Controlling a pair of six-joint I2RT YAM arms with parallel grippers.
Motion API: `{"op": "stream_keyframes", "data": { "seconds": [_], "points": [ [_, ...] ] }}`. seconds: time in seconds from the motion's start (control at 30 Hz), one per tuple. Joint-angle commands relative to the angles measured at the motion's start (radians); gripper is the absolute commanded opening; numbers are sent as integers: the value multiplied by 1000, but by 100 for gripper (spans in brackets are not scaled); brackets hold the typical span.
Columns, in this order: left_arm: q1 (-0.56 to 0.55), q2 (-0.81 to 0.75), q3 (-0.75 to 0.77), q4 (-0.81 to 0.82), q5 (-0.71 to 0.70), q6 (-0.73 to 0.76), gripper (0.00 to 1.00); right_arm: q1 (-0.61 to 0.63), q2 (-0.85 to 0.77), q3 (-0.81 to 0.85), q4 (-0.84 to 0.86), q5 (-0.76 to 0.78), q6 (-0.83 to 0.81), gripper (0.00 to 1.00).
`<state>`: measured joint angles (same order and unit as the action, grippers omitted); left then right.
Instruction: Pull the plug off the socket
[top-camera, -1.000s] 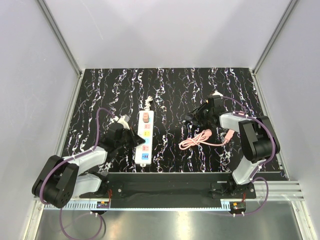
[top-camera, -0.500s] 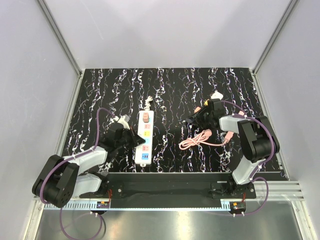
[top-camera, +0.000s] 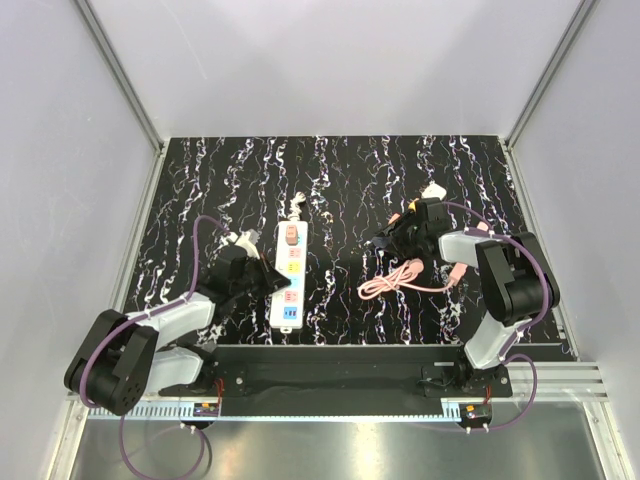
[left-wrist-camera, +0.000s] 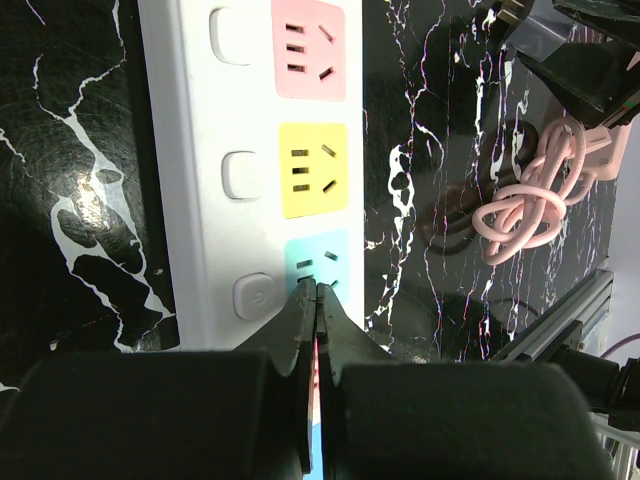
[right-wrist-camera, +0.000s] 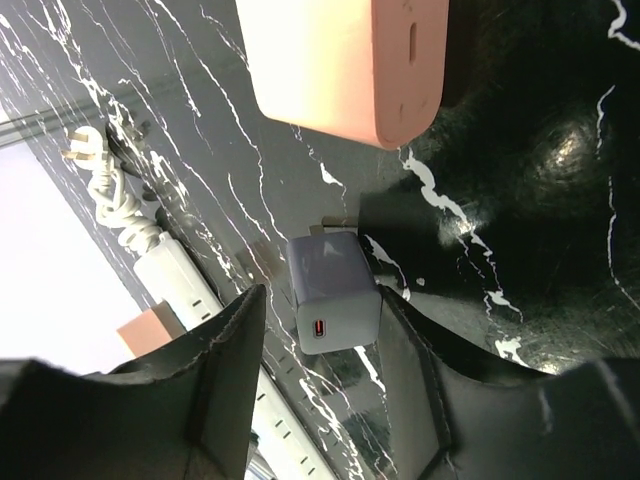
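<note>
The socket (top-camera: 287, 280) is a long white power strip with pink, yellow and blue outlets (left-wrist-camera: 200, 150). A pink block (top-camera: 291, 235) sits on its far end. My left gripper (top-camera: 268, 283) is shut, its tips (left-wrist-camera: 317, 290) pressed on the blue outlet with nothing between them. The plug, a small dark grey cube (right-wrist-camera: 335, 290), lies on the black table well right of the strip, its prongs pointing away. My right gripper (top-camera: 383, 240) straddles it, open (right-wrist-camera: 320, 295). One finger (right-wrist-camera: 410, 340) touches the cube and the other stands off it.
A pink adapter (right-wrist-camera: 350, 60) lies just beyond the cube. A coiled pink cable (top-camera: 400, 278) lies near the right arm. The strip's bundled white cord (right-wrist-camera: 115, 205) trails off its far end. A small white piece (top-camera: 433, 190) lies at the right rear.
My right gripper has opened, leaving a gap on one side of the grey cube, after lowering slightly. The left gripper and the strip have not moved.
</note>
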<state>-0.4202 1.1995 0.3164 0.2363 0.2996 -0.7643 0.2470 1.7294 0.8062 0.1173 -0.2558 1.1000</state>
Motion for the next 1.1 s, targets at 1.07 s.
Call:
{"op": "stream_keyframes", "data": {
  "seconds": [1.07],
  "points": [
    [-3, 11, -50, -144, -17, 19, 0, 465, 152, 873, -849, 323, -356, 68]
  ]
}}
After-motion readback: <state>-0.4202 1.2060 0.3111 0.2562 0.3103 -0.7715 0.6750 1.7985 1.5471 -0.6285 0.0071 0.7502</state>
